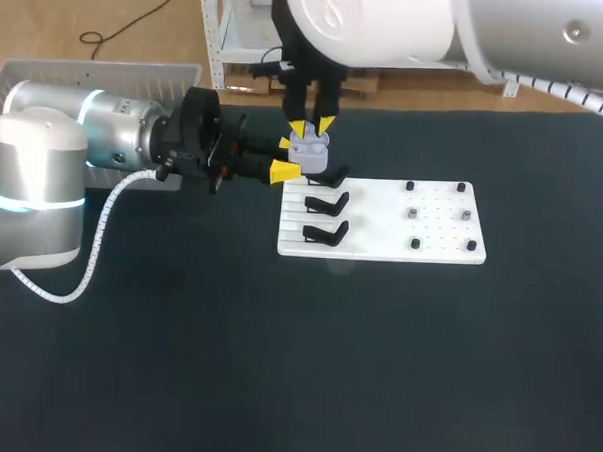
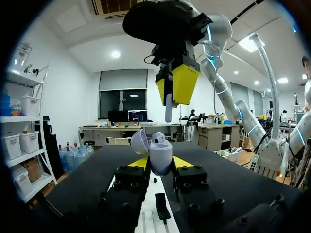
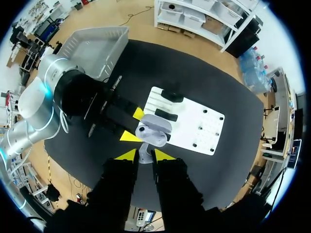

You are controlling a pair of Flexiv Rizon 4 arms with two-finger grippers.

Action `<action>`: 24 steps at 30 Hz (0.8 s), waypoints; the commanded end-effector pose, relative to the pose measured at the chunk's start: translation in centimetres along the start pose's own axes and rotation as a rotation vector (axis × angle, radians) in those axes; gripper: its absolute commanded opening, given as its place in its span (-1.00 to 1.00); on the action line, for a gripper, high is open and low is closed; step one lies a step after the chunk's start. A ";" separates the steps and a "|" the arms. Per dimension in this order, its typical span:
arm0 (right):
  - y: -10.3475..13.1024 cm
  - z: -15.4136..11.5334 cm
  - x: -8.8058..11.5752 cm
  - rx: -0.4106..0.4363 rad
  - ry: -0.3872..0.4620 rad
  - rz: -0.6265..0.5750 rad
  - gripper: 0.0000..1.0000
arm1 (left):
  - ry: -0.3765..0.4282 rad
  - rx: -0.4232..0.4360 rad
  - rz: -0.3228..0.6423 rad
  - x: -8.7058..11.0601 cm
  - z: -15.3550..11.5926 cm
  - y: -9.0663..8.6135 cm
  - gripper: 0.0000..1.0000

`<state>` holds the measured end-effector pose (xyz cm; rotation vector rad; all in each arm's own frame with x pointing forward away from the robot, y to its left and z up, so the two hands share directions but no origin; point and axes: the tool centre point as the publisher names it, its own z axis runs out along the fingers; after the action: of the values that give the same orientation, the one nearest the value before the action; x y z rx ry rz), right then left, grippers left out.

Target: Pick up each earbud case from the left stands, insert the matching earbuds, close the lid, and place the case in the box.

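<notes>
A pale open earbud case (image 1: 309, 153) hangs above the far left corner of the white board (image 1: 431, 250), with my left gripper (image 1: 286, 157) shut on its body from two sides. In the left wrist view the case (image 2: 161, 155) sits between the yellow tips, its lid tipped back and one earbud seated inside. My right gripper (image 1: 312, 128) points straight down just above the case, shut on a white earbud (image 2: 168, 108). From the right wrist, the earbud (image 3: 144, 158) shows between the right gripper's tips, directly over the case (image 3: 155, 132).
Three black stands (image 1: 328, 202) (image 1: 325, 231) remain on the board's left part; several small pegs (image 1: 413, 213) dot its right part. A grey box (image 1: 98, 77) sits at the table's far left corner, behind my left arm.
</notes>
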<state>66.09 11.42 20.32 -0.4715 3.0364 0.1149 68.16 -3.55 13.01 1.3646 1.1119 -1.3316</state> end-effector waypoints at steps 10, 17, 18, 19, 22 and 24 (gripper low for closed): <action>0.5 0.6 -0.7 0.003 0.026 -0.001 -1.00 | -0.001 -0.005 0.003 0.0 0.0 -0.2 -1.00; 0.6 1.1 -0.9 -0.001 0.037 0.000 -1.00 | -0.001 -0.005 0.003 0.0 0.0 -0.2 -1.00; 0.6 1.1 -0.9 -0.001 0.038 0.000 -1.00 | -0.001 -0.005 0.003 0.0 0.0 -0.2 -1.00; 0.6 1.2 -0.9 -0.001 0.040 0.000 -1.00 | -0.001 -0.005 0.003 0.0 0.0 -0.2 -1.00; 0.6 1.3 -0.9 -0.001 0.043 0.001 -1.00 | -0.001 -0.005 0.003 0.0 0.0 -0.2 -1.00; 0.5 1.4 -0.8 0.000 0.045 0.003 -1.00 | -0.001 -0.005 0.003 0.0 0.0 -0.2 -1.00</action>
<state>66.73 12.35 19.10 -0.4780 3.0794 0.1058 68.16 -3.55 13.01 1.3646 1.1119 -1.3316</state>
